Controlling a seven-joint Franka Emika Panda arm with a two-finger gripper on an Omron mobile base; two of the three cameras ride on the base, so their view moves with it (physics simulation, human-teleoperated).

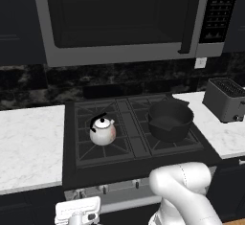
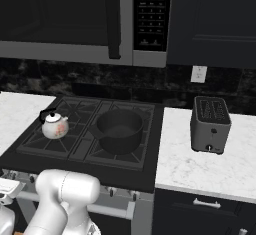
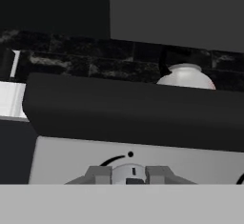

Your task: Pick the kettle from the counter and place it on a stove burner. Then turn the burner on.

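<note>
On the front left stove burner (image 1: 103,142), a black cast-iron grate square with radial prongs: sitting upright, the small round silvery-white kettle (image 1: 102,131) with a faint reddish tint, black arched handle and black lid knob. Resting squarely on the grate, well clear of the white marble counter (image 1: 28,145) to the left. Showing again in the right base view at the cooktop's near left corner (image 2: 54,125), and peeking over the dark stove edge as a pale dome in the hand view (image 3: 185,76).

Just to the right, on the neighbouring grate: standing apart from the kettle, a wide black cast-iron pot (image 1: 170,120) with a short handle.

Below the cooktop, along the grey stove front: lining up in a row, small round control knobs (image 1: 104,188). Closing on one of them, a round silver knob (image 3: 127,174) with a dark pointer mark, the two-finger gripper (image 3: 127,175), its grey fingers (image 3: 97,175) pressing in on either side, jaws nearly together around it. Reaching low at the stove's front left, the white hand.

Further out: sitting on the right stretch of marble, a boxy grey metal toaster (image 1: 225,99); hanging above the stove, a large dark microwave (image 1: 124,18) with a vertical handle; mounted on the dark stone backsplash, a white wall outlet (image 2: 198,73).
</note>
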